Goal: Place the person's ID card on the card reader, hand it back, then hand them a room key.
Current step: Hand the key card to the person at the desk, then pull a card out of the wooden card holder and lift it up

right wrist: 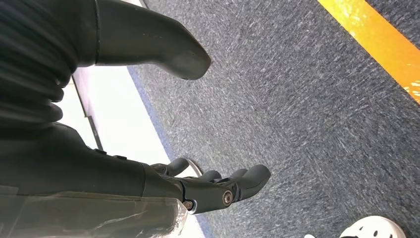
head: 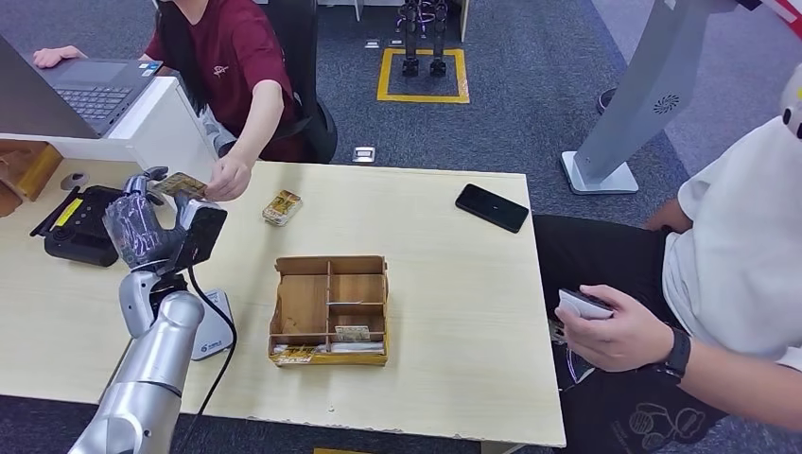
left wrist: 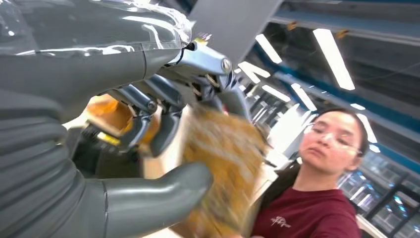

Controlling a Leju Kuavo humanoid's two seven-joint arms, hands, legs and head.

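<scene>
My left hand (head: 142,225) is raised over the table's left part and holds a yellow-brown patterned card (head: 182,184) between thumb and fingers. A person in a maroon shirt reaches across, and their hand (head: 227,178) touches the card's far end. In the left wrist view the card (left wrist: 223,163) is blurred, pinched between my thumb (left wrist: 148,198) and the darker fingers (left wrist: 163,116). A white card reader (head: 213,338) lies on the table under my left forearm. My right hand (right wrist: 208,186) hangs over the carpet, fingers apart and holding nothing.
A second patterned card (head: 282,207) lies on the table near the person's hand. A wooden divided box (head: 329,309) holding cards sits mid-table. There is a black phone (head: 492,207) far right and a black device (head: 80,225) far left. A person in white (head: 738,265) sits on the right.
</scene>
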